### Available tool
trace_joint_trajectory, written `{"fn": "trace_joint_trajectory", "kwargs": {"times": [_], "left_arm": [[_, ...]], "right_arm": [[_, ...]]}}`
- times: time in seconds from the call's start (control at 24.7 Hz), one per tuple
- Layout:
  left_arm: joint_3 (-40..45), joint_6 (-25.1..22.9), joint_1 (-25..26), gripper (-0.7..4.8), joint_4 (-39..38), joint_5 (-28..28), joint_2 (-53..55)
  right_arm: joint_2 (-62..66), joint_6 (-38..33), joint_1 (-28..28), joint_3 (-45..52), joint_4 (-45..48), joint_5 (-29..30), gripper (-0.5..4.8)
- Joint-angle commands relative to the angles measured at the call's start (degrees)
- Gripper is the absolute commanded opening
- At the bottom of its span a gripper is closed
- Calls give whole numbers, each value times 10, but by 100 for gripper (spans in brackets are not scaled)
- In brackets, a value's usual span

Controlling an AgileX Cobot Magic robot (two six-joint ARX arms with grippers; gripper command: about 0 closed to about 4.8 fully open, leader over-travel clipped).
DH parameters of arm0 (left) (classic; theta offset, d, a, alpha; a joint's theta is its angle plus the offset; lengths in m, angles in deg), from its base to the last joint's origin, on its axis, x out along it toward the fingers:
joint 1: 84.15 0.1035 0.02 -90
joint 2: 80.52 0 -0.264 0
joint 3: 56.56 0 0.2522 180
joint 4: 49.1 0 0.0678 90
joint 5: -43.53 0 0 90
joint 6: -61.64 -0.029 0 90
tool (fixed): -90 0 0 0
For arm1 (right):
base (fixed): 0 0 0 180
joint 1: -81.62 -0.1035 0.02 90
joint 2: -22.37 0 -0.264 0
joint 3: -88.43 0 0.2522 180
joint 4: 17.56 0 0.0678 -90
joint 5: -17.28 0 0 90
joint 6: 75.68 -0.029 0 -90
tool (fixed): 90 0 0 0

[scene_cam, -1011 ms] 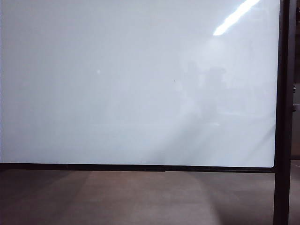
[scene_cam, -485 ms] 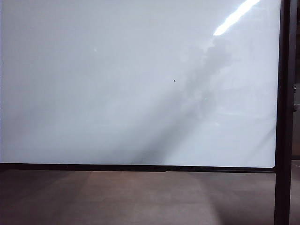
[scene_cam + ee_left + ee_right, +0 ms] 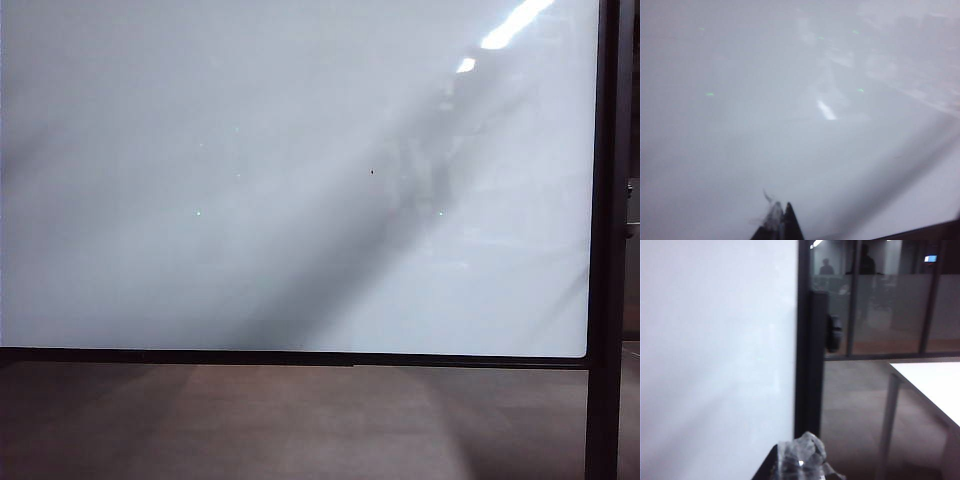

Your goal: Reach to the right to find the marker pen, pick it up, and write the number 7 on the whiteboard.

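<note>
Exterior view: whiteboard (image 3: 250, 200) bare but for a speck, no 7 yet, marker pen nowhere in sight. Left pincer (image 3: 779, 225) barely showing, state unclear. Right pincer (image 3: 800, 460) shut, empty, by the board's right frame. Pen likely light, slick; best gripped mid-barrel.

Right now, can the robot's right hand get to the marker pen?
Probably not yet. No marker pen shows in any view, so there is nothing to aim at. The right hand points at the whiteboard edge and its black post, closed and empty. It would likely need to search further right first.
</note>
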Motion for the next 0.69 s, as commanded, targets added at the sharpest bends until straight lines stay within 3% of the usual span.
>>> {"fn": "trace_joint_trajectory", "kwargs": {"times": [0.04, 0.32, 0.57, 0.69], "left_arm": [[-47, 0, -54, -5, 5, 7, 52], [-117, -10, -170, -5, -9, 8, 150], [-127, -8, -218, -5, -13, 11, 186], [-127, -7, -223, -5, -14, 12, 188]], "right_arm": [[36, 0, 29, -1, 49, 7, -5], [116, -4, 94, -1, 91, 91, -5], [175, -4, 136, 0, 153, 127, -5], [230, -4, 156, 0, 231, 192, -5]]}}
